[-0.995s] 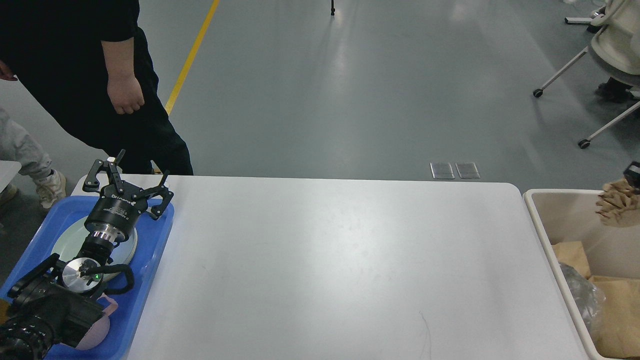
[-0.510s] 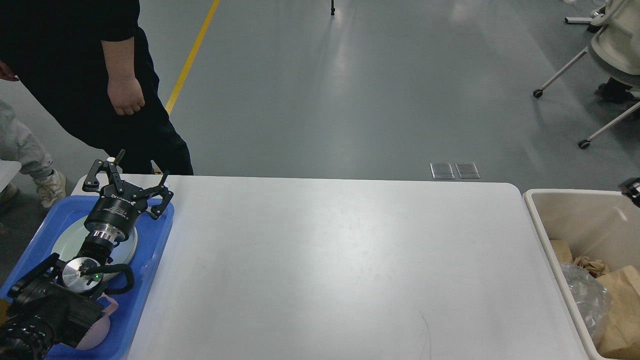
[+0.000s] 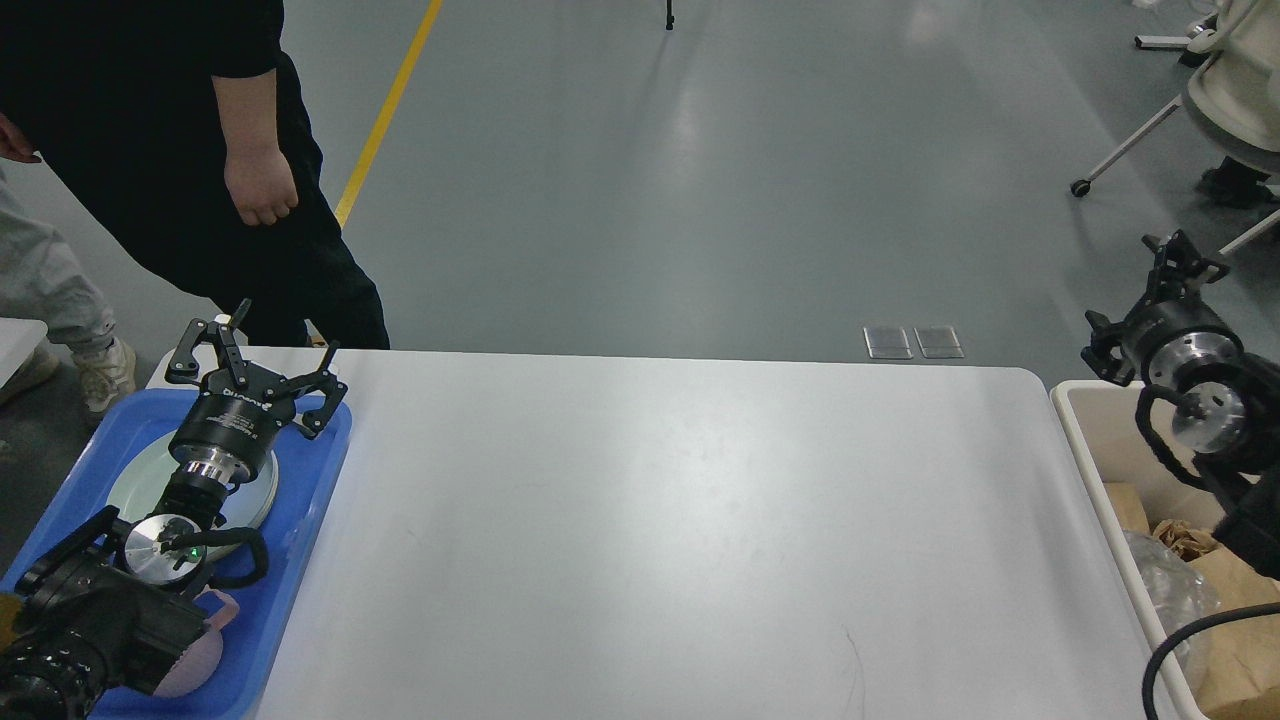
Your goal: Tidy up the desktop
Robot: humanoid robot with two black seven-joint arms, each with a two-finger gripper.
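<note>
Two grippers | left gripper (image 3: 255, 352) spread wide over tray (image 3: 310, 500), holds nothing | right gripper (image 3: 1150, 290) above bin (image 3: 1075, 440), cannot tell | desktop (image 3: 680, 530) middle | likely last step, next pull arms in

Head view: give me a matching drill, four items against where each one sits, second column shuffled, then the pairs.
Items:
1. round pale plate
2. crumpled brown paper
3. open left gripper
4. blue plastic tray

Places:
A. inside the beige plastic bin beside the right end of the table
B. on the left end of the large white desktop
C. lying in the tray, under the left arm
D. above the tray's far edge, holding nothing

Pairs: 1-C, 2-A, 3-D, 4-B
</note>
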